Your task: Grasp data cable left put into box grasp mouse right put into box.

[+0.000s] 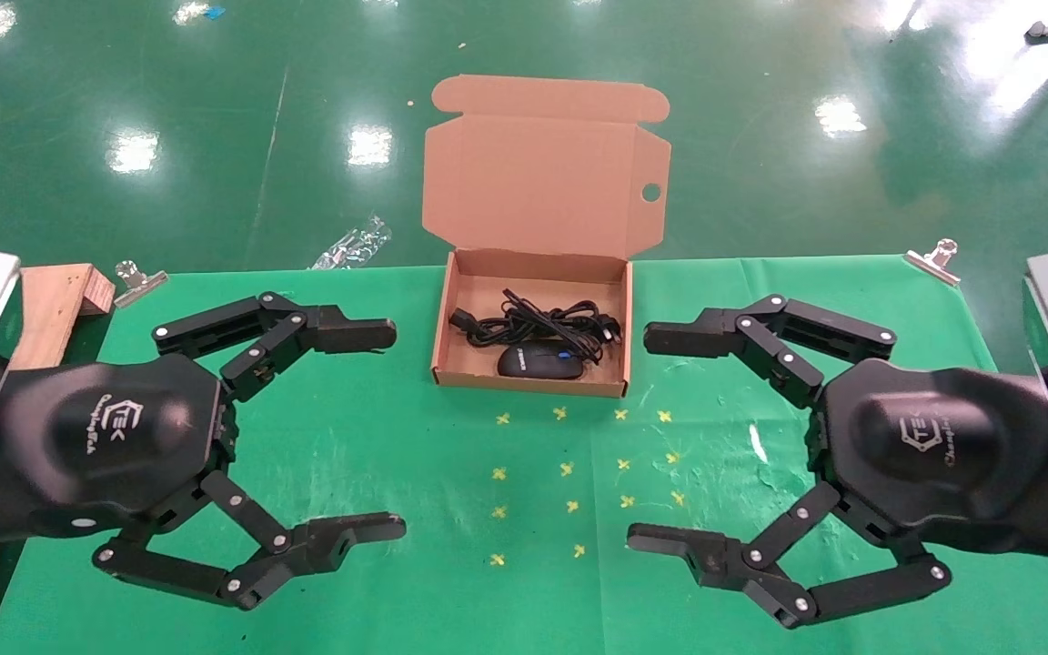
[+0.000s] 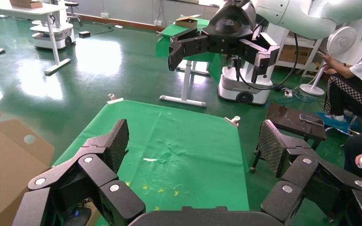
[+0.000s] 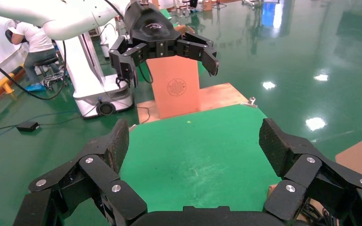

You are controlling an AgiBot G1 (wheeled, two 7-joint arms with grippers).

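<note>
The brown cardboard box (image 1: 444, 318) stands at the table's far middle with its lid (image 1: 542, 182) upright. Inside it the black data cable (image 1: 533, 323) lies bundled toward the back, and the black mouse (image 1: 539, 363) lies in front of it. My left gripper (image 1: 397, 430) hovers open and empty over the green cloth, left of the box. On the other side, my right gripper (image 1: 639, 438) is open and empty too. In the left wrist view my left gripper (image 2: 194, 141) has only cloth between its pads, and the lid (image 2: 9, 155) shows beside it. The right gripper (image 3: 195, 139) likewise frames bare cloth.
Yellow cross marks (image 1: 579, 473) dot the cloth in front of the box. Binder clips (image 1: 137, 280) (image 1: 935, 259) pin the cloth's far corners. A wooden block (image 1: 55, 300) sits at the far left edge. A plastic wrapper (image 1: 351, 244) lies on the floor beyond.
</note>
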